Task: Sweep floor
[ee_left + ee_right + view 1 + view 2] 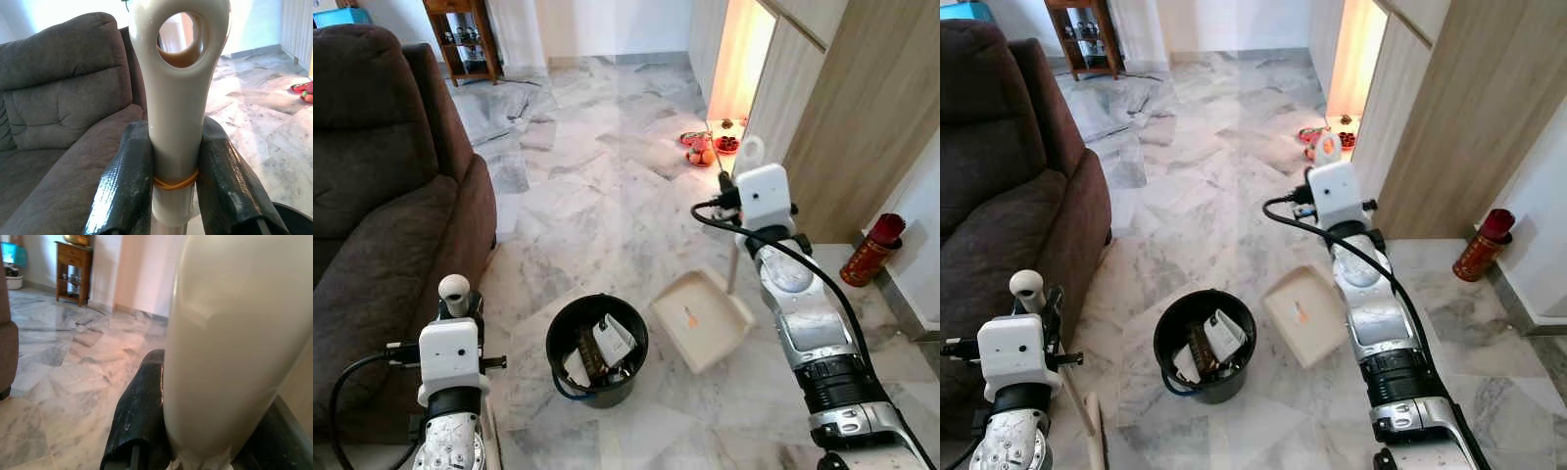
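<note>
**Inspector:** Left wrist view first. State the orientation of the broom handle (pixel 178 98).

**Assistant:** Its long axis runs upright across the left gripper (pixel 176 186), and the looped end with the hanging hole points away from the wrist. A yellow rubber band (pixel 175 182) circles the shaft where the cream grip meets it. In the left eye view the rounded tip (pixel 454 290) stands upright above the wrist, beside the brown sofa (pixel 382 215).

**Inspector:** Left arm pose and fingers?

**Assistant:** Arm low at the robot's left, forearm rising. Both black fingers (pixel 128 186) are closed against the handle, one on each side, touching it.

**Inspector:** The dustpan?

**Assistant:** The cream dustpan (pixel 700 318) rests on the marble floor (pixel 597 186), just beside the black bin (pixel 597 351), with a small orange scrap in it. Its handle (pixel 745 162) rises near upright from the pan, with the looped top above the right wrist.

**Inspector:** Right arm and fingers?

**Assistant:** Right arm extended forward, with the wrist above the pan. The right gripper (pixel 195 440) is clamped on the dustpan handle, with one black finger (pixel 142 416) pressed against the cream shaft.

**Inspector:** Surroundings?

**Assistant:** The bin holds papers and rubbish. A red canister (pixel 873 249) stands by the wooden cabinet (pixel 862 117).
</note>
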You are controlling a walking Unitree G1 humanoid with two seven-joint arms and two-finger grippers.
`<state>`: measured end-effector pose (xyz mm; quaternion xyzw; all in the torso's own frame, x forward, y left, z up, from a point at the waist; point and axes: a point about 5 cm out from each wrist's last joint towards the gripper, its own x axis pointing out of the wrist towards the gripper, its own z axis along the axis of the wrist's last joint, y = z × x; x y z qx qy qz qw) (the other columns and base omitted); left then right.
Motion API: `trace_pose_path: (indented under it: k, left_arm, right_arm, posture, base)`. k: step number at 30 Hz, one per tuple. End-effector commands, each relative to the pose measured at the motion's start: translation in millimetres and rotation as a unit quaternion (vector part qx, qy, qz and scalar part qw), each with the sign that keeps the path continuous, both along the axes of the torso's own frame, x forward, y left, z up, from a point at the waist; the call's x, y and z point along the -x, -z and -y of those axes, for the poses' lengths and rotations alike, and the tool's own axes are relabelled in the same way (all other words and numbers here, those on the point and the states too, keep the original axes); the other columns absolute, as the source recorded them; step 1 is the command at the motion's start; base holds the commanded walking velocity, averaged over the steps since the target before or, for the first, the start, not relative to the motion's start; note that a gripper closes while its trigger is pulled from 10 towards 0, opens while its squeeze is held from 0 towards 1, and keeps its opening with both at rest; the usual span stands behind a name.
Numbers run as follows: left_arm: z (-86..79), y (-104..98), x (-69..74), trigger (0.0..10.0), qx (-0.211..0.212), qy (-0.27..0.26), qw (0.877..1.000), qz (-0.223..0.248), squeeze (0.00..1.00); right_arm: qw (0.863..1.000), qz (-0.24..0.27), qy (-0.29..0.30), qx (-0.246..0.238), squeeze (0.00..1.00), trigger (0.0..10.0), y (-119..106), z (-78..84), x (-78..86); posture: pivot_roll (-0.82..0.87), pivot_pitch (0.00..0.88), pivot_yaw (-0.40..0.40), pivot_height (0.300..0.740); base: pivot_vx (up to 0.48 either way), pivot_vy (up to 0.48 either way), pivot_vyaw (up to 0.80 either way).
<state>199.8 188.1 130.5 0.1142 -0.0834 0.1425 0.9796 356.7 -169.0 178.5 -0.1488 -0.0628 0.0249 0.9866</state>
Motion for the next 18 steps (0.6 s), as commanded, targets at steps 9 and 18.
trace_pose_path:
  k: [9,18]
  left_arm:
    - [-2.1,-5,4.0,10.0,-0.009,0.005,1.0,0.007,0.0]
    - [-1.0,-5,4.6,10.0,-0.014,0.012,1.0,0.005,0.0]
  right_arm:
    - [0.997,-0.034,-0.038,-0.065,0.0,10.0,34,13.1,20.7]
    - [0.993,-0.061,-0.03,-0.093,0.0,10.0,52,31.2,35.6]
  posture:
    - [-0.1,0.076,0.043,0.74]
    - [-0.1,0.076,0.045,0.74]
  base:
    - [0.0,0.0,0.0]
    - [0.0,0.0,0.0]
